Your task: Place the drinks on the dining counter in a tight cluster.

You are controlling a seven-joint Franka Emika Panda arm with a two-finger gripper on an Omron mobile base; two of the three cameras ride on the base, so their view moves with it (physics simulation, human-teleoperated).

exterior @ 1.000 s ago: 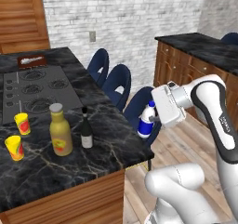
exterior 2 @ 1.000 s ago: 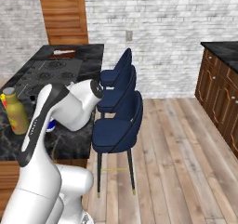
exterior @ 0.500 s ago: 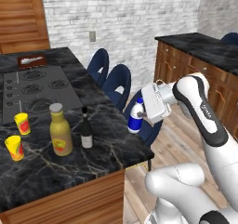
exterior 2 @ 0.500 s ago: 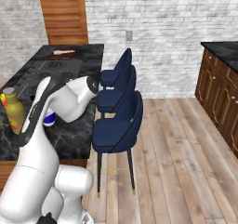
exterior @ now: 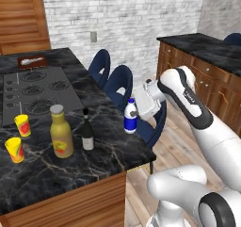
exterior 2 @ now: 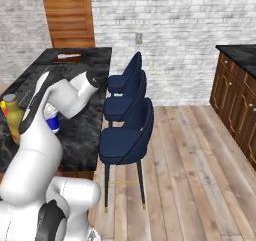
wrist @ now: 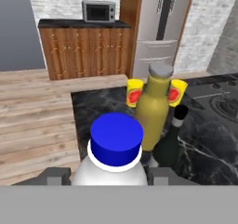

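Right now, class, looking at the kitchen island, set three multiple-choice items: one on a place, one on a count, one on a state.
1. Where does the slim dark wine bottle stand?
A. Just right of the mustard-yellow bottle, seen from the left base view
B. On the cooktop
C. On a stool

2. How many small yellow cups with red labels stand on the dining counter?
A. None
B. Two
C. Four

3. What is the state of the small blue-and-white bottle?
A. Lying on the floor
B. Tipped over beside the cups
C. Upright, held in the hand over the counter's stool-side edge

Answers: 1 A, the two bottles stand side by side off the cooktop. 2 B, one cup and another sit left of the bottles. 3 C, the hand view shows its cap between the fingertips.
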